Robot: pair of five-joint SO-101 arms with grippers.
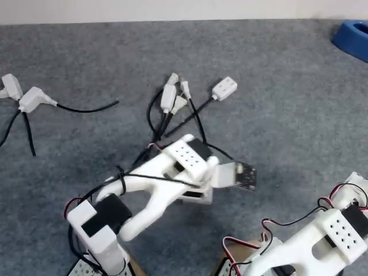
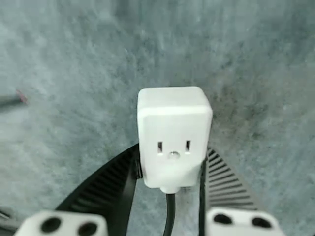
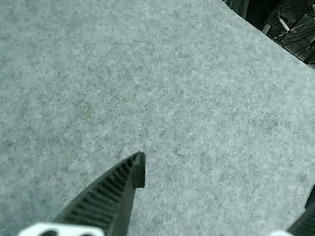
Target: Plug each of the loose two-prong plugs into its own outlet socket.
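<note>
The grey felt table (image 1: pixel 299 115) carries all of the work. The left arm (image 1: pixel 155 184) reaches out to the middle of it, while the right arm (image 1: pixel 322 241) sits folded low at the near right corner. A blue tub (image 1: pixel 353 35) shows at the far right edge, well away from the work. The left gripper (image 2: pixel 172 153) pinches the held socket (image 2: pixel 173 123) by its lower sides. The socket's two slots face the wrist camera and its cord (image 2: pixel 170 216) runs back between the jaws. The right gripper (image 3: pixel 225 182) hangs over bare felt with its jaws spread wide and nothing in them. Beyond the left arm lies a second socket (image 1: pixel 224 88) on its own lead. Just beside that is the plug bunch (image 1: pixel 169 95), several white ends whose leads cross. Two more white ends, the far plugs (image 1: pixel 31 99), lie close together at the far left; whether both are plugs I cannot tell. As I judge it, the first pairing is half set up: a socket is in hand, but no plug has been taken. The next move calls for the right arm to pick one plug out of the bunch, turn its prongs square to the slots, and press it in. Meanwhile the left should brace the socket firmly enough that it does not twist in the grip.
</note>
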